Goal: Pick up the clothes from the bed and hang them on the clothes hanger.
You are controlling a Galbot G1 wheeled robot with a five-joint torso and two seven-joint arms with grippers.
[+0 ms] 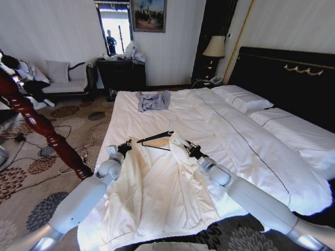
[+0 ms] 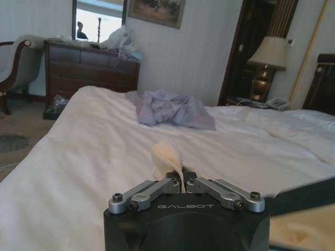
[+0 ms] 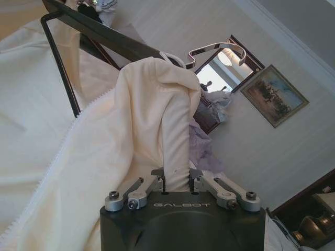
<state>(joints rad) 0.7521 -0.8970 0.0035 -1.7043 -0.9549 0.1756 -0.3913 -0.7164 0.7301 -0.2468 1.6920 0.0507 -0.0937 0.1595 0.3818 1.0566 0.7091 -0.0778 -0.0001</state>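
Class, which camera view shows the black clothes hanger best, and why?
The right wrist view: the clothes hanger appears close up, with its metal hook, cream garment draped over one end. The head view shows it small and partly covered on the bed; the left wrist view shows one dark bar.

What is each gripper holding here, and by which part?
Both grippers hold the cream garment on the bed: the left gripper pinches a small fold at its edge, the right gripper grips its collar area beside the black hanger.
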